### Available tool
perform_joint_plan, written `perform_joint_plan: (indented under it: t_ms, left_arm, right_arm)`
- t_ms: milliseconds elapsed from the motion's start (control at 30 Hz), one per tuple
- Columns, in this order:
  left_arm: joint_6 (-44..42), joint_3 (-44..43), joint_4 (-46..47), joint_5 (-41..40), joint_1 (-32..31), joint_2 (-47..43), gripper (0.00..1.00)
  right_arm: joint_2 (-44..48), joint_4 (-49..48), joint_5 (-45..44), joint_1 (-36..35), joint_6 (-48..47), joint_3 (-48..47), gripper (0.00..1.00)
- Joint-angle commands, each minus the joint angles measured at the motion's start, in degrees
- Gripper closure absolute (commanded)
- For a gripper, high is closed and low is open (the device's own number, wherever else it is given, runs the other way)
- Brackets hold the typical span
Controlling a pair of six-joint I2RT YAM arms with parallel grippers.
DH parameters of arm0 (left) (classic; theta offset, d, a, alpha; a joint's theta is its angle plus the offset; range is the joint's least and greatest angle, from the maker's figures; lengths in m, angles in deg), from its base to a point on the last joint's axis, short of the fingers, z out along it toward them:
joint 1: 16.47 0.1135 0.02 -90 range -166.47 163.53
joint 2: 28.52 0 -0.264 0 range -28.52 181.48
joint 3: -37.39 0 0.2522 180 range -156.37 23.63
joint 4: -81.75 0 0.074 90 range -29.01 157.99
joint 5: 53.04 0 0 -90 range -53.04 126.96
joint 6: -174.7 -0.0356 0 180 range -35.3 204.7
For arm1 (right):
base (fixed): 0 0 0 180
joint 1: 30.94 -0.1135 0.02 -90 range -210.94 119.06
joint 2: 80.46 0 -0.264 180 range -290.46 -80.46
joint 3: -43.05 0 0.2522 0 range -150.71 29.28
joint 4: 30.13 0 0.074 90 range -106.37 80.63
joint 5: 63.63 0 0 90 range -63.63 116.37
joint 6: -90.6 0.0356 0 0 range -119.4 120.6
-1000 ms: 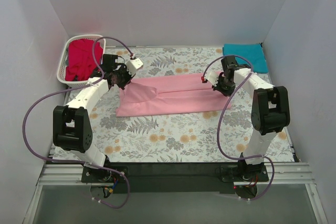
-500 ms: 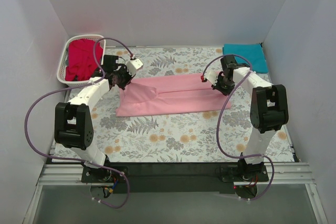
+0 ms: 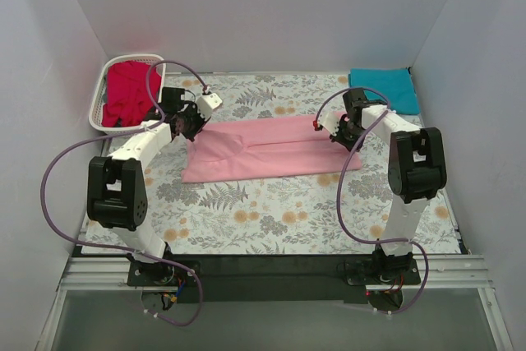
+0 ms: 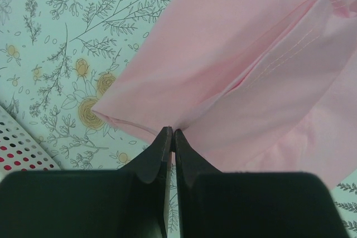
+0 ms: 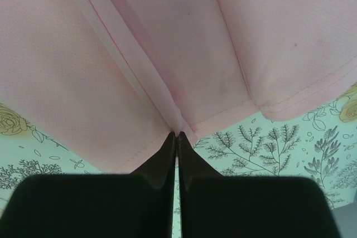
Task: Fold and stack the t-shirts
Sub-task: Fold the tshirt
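Pink cloth t-shirt (image 3: 271, 152) lies part-folded, left hand (image 3: 192, 127) and right hand (image 3: 339, 131) each pinched shut on its edge; teal cloth t-shirt (image 3: 383, 88) looks folded, red cloth t-shirt (image 3: 127, 92) unstarted.

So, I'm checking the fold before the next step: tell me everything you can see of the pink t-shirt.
The pink t-shirt is soft, light pink cloth with stitched hems, folded into a long band lying across the floral table. The left pincer is shut on its left end, the right pincer on its right end.
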Motion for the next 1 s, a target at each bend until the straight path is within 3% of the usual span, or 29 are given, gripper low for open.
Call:
perform_joint_plan:
  t_ms: [0, 967]
  left_arm:
    - [0.1, 0.4, 1.3, -0.5, 0.5, 0.4, 1.0]
    - [-0.2, 2.0, 2.1, -1.6, 1.1, 0.5, 1.0]
  right_arm:
    - [-0.5, -0.9, 0.1, 0.2, -0.2, -2.4, 0.99]
    - [-3.4, -1.9, -1.6, 0.2, 2.1, -6.7, 0.99]
